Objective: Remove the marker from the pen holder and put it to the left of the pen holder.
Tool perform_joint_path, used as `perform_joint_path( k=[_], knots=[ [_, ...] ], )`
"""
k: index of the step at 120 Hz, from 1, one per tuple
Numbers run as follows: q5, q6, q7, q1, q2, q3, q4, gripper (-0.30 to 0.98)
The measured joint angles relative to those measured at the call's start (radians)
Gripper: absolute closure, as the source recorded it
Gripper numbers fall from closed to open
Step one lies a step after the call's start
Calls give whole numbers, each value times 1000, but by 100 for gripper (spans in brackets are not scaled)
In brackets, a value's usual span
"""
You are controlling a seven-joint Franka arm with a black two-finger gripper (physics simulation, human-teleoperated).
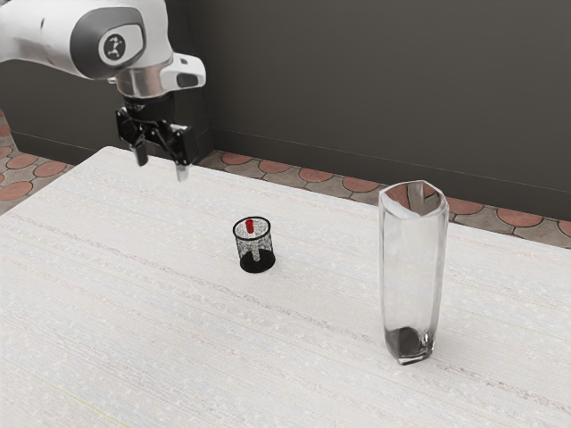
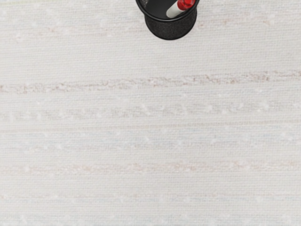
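Plainly, the red-and-white marker (image 1: 251,226) is contained in the black mesh pen holder (image 1: 259,267)

Above the pale, faintly streaked table (image 1: 134,312), the black two-finger gripper (image 1: 161,168) is held in the air, pointed downward, toward the exterior view's left from the pen holder and well apart from it. Its two fingers are spread, and nothing is gripped between them. It is carried by the white and grey Franka arm (image 1: 98,36), which is brought in from the exterior view's upper left.

The marker is leaned at a slant inside the pen holder, with its red end raised near the rim and its white part set lower down. In the wrist view, the same red end and part of the white barrel are seen within the dark rim. The pen holder is stood upright on the table.

Toward the exterior view's right, a tall, angular clear glass vase (image 1: 412,276) is stood upright, well apart from the pen holder. Beyond the table, a floor of reddish and grey tiles (image 1: 241,160) is bordered by a dark wall (image 1: 357,80).
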Motion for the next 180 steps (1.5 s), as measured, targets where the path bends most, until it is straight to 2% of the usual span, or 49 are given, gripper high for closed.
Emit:
perform_joint_path(
  k=[13,24,30,36,49,66,79,90,99,129,180],
  knots=[
    [5,8,-4,-5,32,0,59,0],
    [6,18,-9,-131,334,112,336,0],
    [5,29,-13,-165,503,149,486,0],
    [1,54,-20,-185,612,166,560,0],
    [-33,112,-48,-202,728,177,604,0],
    [-62,191,-78,-171,863,203,716,0],
    [-112,240,-109,-160,873,219,700,0],
    [-143,268,-142,-159,788,221,534,0],
    [-155,286,-165,-164,746,222,461,0],
    [-116,365,-219,-192,697,221,359,0],
    [-107,417,-273,-216,661,220,285,0]
  ],
)
